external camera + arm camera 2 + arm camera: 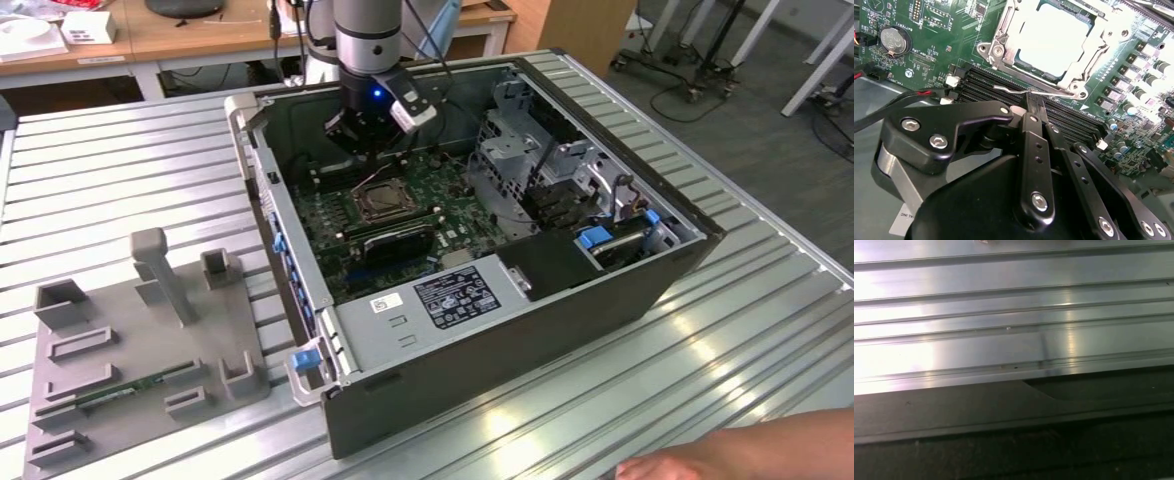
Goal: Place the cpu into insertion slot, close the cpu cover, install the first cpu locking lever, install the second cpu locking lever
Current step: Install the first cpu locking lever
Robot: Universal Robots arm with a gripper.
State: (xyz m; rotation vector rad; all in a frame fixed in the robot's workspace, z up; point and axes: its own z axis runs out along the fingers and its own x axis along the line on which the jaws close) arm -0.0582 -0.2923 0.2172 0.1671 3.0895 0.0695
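- Exterior view: a grey fixture tray (134, 340) lies by the table's (120, 170) edge at the exterior view's left.
- Mid-table, an open computer case (534, 300) holds the insertion slot (380, 203), with the claw (363, 150) just above.
- In the second wrist view, the cpu (1054, 40) sits under the lowered cpu cover (1006, 42). The claw is closed, its tips touching a thin locking lever (1059, 93).
- A person's hand (667, 468) is at the table's corner, at the exterior view's right.

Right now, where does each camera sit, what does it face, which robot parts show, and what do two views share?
Exterior view: off the arm, raised, looking down into the open computer case on the slatted table; arm and gripper show.
Second wrist view: on the arm, facing the cpu framed by the cpu cover; gripper in front.
First wrist view: on the arm, facing the slatted table.
Shared: exterior and second wrist views both show gripper and motherboard.
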